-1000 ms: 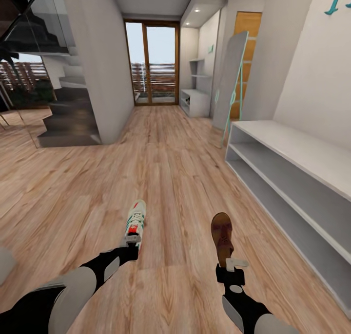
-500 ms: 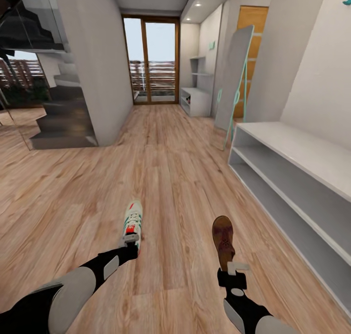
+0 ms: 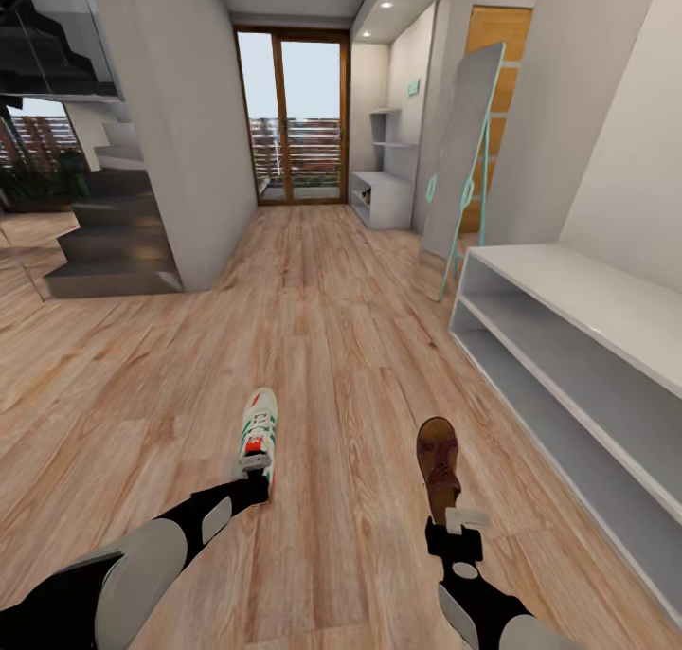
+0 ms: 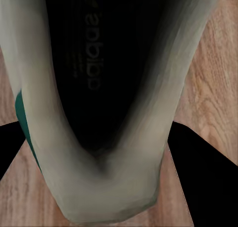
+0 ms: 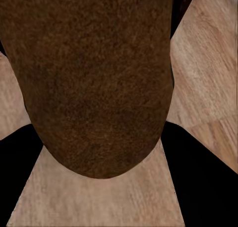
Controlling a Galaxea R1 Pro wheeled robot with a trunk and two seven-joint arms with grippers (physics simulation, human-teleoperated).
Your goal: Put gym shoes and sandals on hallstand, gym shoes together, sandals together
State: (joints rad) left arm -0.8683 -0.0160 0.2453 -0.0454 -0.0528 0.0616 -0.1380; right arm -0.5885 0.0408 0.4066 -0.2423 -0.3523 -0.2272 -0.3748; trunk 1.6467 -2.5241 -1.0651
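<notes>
Shoe, white with green stripes, pinched at heel by our left gripper. Right gripper pinches flat brown sandal, fuzzy. Floor wood planks.

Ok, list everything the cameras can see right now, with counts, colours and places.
Gym shoe: one, white with teal and red, held at its heel by the left arm.
Sandal: one, brown, held by the right arm.
Hallstand: one, white-grey, along the right wall, its shelves holding nothing where visible.
Corridor floor: light brown wood planks.
Leaning mirror: one, teal frame, beyond the hallstand.
Far shelf unit: one, white, by the glass door.
Stairs: dark, left.
Left gripper: jaws shut on the shoe.
Right gripper: jaws shut on the sandal.
</notes>
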